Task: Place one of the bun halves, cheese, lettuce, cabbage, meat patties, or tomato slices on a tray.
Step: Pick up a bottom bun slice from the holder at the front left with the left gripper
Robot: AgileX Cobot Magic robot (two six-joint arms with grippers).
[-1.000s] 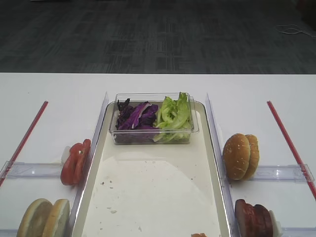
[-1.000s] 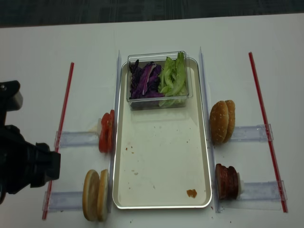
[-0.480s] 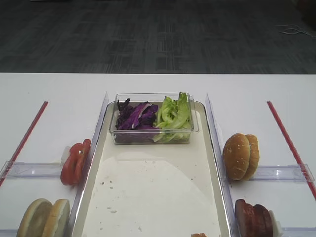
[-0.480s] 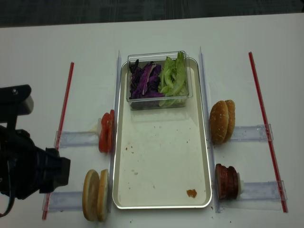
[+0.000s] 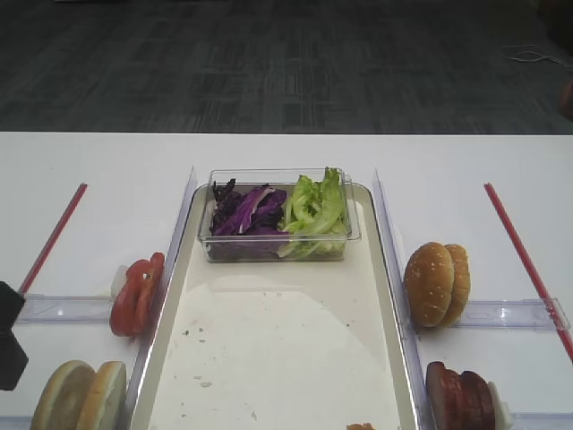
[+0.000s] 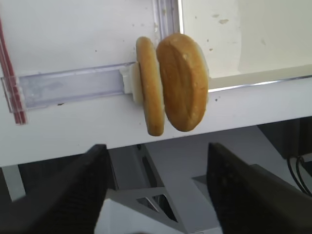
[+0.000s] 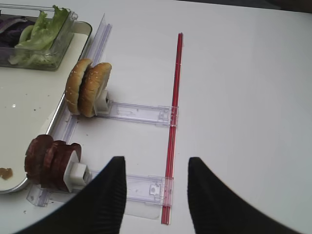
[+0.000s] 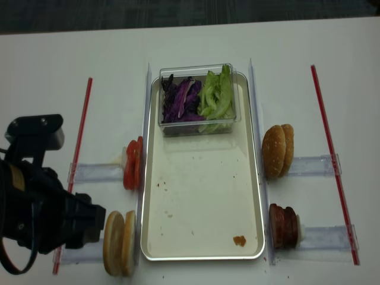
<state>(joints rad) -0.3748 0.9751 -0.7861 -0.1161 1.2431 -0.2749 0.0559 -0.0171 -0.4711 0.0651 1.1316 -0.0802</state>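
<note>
Two bun halves stand on edge at counter's near-left, beside tray; left hand wide, empty, w/ fingers just short of them; right hand about half open

Two high views face the tray, one frontal, one overhead; wrist cameras look down closely beside it.

Lab: white table, taped lanes

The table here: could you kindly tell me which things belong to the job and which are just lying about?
Job: bun halves, tomato slices, meat patties, cabbage, lettuce, tray, left tool.
Lying about: clear tub, red strips.
</note>
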